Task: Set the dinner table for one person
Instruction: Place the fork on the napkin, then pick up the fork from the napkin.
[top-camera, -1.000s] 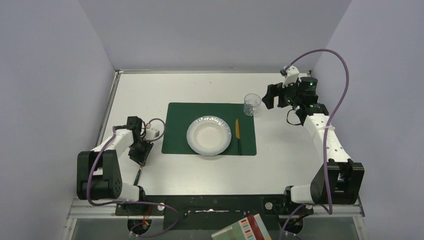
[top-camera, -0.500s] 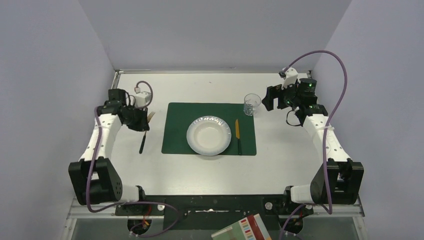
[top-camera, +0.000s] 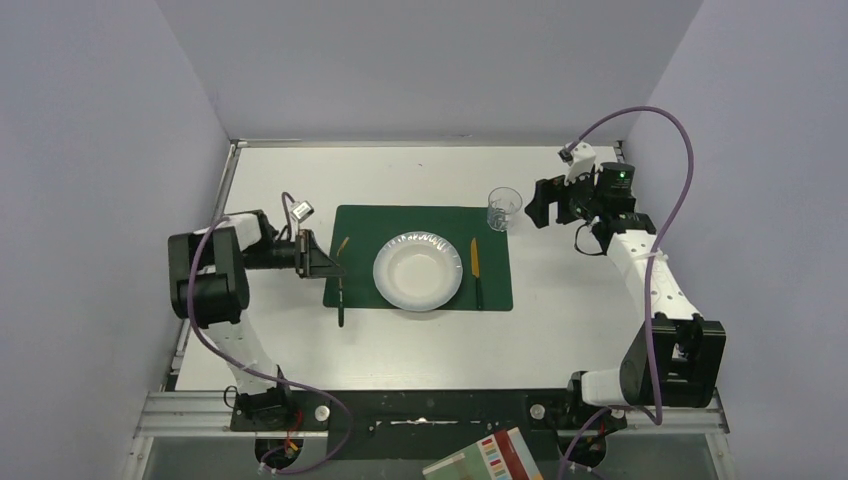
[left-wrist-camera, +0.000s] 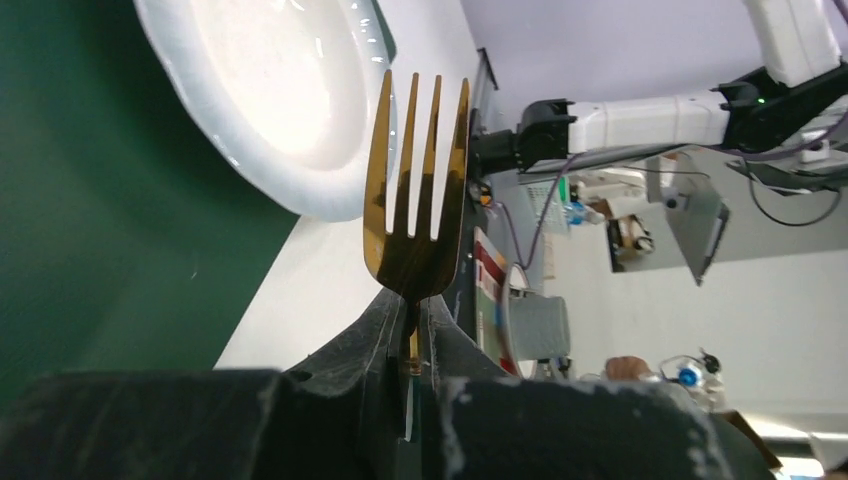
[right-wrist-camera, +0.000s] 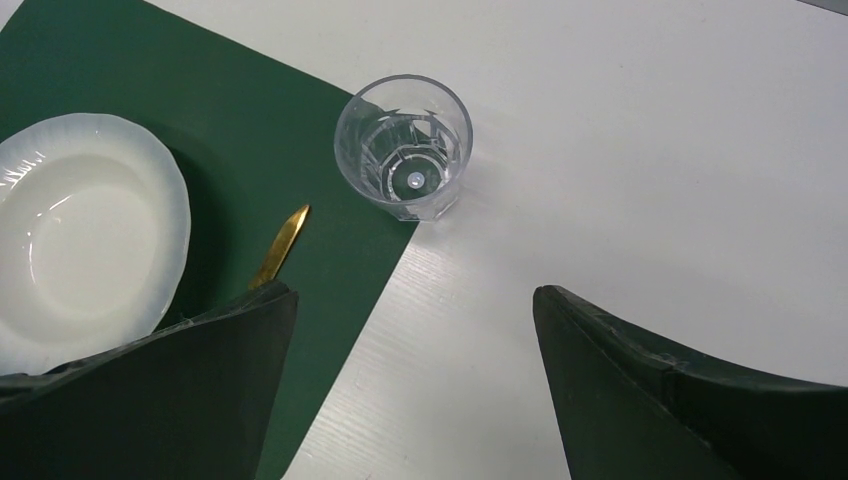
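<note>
The left pincer (top-camera: 325, 262) is clenched on a fork (left-wrist-camera: 415, 200), gripping its neck just below the gold tines. The fork runs along the left edge of the green placemat (top-camera: 360, 225), and its dark handle reaches past the placemat's near edge. The placemat lies mid-way across the white surface (top-camera: 560, 330). A white plate (top-camera: 418, 272) sits at the placemat's centre and a knife (top-camera: 476, 270) lies on its right part. A glass (right-wrist-camera: 405, 160) stands at its far-right corner. The right pincer (top-camera: 545, 200) is beyond that corner, spread wide and grasping nothing.
</note>
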